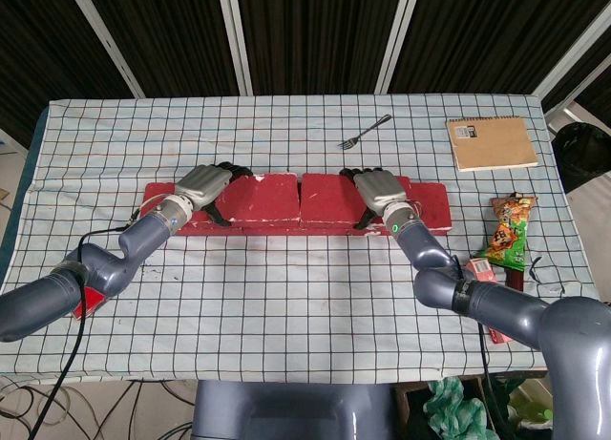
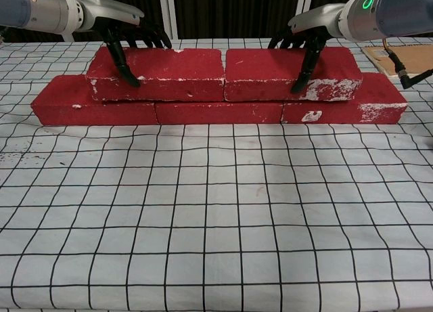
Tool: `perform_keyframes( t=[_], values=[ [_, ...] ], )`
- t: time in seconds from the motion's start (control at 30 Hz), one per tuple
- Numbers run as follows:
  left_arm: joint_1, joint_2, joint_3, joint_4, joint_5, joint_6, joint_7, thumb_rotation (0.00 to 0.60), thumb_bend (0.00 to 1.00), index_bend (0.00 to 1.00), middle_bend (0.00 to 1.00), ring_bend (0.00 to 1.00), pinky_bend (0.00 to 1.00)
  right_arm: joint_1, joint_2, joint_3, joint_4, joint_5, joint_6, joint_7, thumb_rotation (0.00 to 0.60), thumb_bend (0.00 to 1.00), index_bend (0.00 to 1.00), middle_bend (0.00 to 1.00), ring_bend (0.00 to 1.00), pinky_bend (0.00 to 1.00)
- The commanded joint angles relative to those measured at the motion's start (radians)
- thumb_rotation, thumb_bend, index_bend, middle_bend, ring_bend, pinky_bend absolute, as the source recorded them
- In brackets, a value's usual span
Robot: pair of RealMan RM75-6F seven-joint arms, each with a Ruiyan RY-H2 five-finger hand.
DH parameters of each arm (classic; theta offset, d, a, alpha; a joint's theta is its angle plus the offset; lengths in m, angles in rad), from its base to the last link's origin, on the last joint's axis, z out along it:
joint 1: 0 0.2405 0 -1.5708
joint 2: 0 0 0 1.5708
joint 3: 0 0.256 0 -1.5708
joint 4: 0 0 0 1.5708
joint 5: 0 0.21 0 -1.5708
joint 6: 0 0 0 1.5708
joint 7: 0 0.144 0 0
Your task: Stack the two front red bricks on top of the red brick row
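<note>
Both upper bricks [image 2: 223, 72] already sat on the brick row [image 2: 216, 110], mid-frame. Our left hand [image 2: 128, 34] and right hand [image 2: 304, 41] each clasped one; we judged releasing gently, without nudging, best.

Both arms are glossy blue-grey tubes with rounded joint housings and darker bands between segments. The left hand [image 1: 202, 183] and right hand [image 1: 379, 186] each have a silver-grey metallic back shell and slim black fingers [image 2: 120, 55]. A green ring light [image 2: 367, 1] glows on the right wrist, toward the upper right of the chest view. A thin black cable [image 1: 80, 306] trails along the left arm, whose forearm is above a red object.
</note>
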Motion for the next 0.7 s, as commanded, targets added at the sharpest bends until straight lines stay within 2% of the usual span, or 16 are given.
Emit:
perform_keyframes(
  t=[0.03,0.3,0.7],
  values=[
    [-0.001,-0.002,0.0,0.003,0.001,0.0,0.0,0.6,0.0,0.14,0.16,0.06,0.17,0.003,-0.001,-0.003,0.003,0.004,-0.006,-0.002,0.6,0.01,0.13,0.16,0.13,0.15],
    [-0.004,-0.013,0.002,0.019,0.003,-0.007,-0.006,0.6,0.0,0.13,0.14,0.02,0.13,0.01,-0.003,-0.014,0.016,0.018,-0.022,-0.003,0.6,0.0,0.07,0.11,0.09,0.15],
    [-0.005,-0.017,0.002,0.031,0.011,-0.009,-0.015,0.6,0.0,0.12,0.13,0.01,0.12,0.013,-0.009,-0.013,0.025,0.022,-0.018,0.006,0.6,0.0,0.06,0.1,0.07,0.15]
  ],
)
